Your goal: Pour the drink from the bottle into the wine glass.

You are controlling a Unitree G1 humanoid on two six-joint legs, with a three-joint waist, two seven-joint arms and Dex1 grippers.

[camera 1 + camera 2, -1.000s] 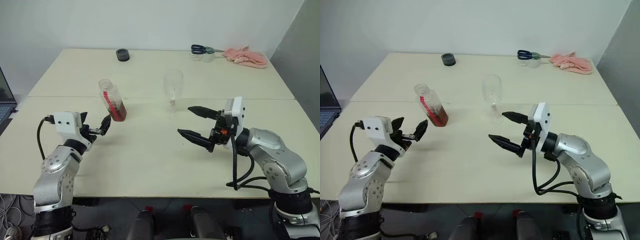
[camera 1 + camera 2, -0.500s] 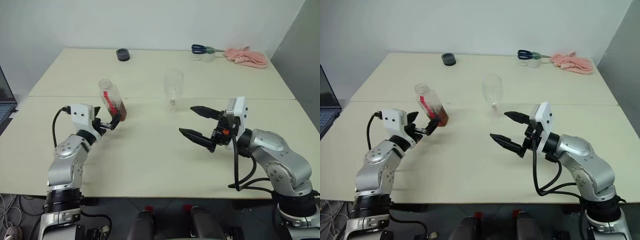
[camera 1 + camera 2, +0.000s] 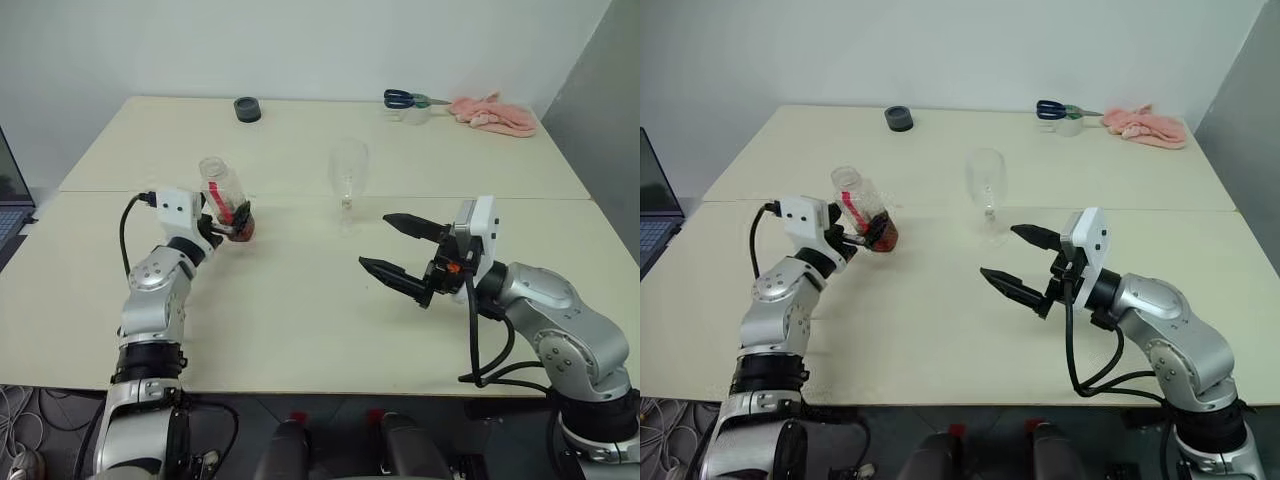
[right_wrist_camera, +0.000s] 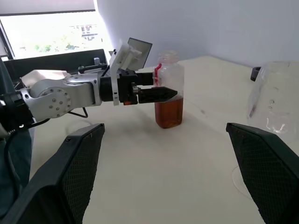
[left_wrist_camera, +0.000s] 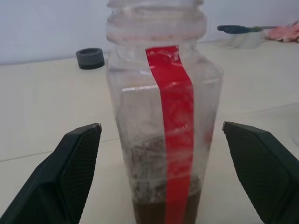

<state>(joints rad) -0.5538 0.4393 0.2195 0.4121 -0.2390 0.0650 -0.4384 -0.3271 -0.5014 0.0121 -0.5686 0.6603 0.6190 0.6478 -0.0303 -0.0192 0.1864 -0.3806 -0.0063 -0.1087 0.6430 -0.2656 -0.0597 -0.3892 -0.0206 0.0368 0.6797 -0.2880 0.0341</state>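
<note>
- Clear plastic and a thin layer of amber: the bottle [image 3: 225, 200] is standing uncapped on the pale table [image 3: 300, 320], with the drink [image 3: 883, 236] sitting low in its base and a red label strip running down its side.
- The left gripper [image 5: 163, 172] is straddling the bottle with its fingers spread wide, one on each side of the body and neither touching the plastic.
- The wine glass [image 3: 347, 180] is standing upright and empty, well apart from the bottle, on the side toward the right arm.
- The right gripper [image 3: 395, 248] is hovering above the table, nearer the glass than the bottle, with its fingers splayed wide and gripping nothing.
- Judged from this, the step in hand is the grasp on the bottle, and nothing is poured yet.
- Doing it well likely means closing squarely on the flat sides of the lower body, below the ribbed neck, so the open mouth is staying level.
- A gentle squeeze looks wise: thin plastic may be buckling under a hard pinch, and an off-centre push could be tipping the bottle toward the glass.
- Scissors [image 3: 403, 98] and a pink cloth [image 3: 492, 113] are lying far beyond the bottle, clear of the work.
</note>
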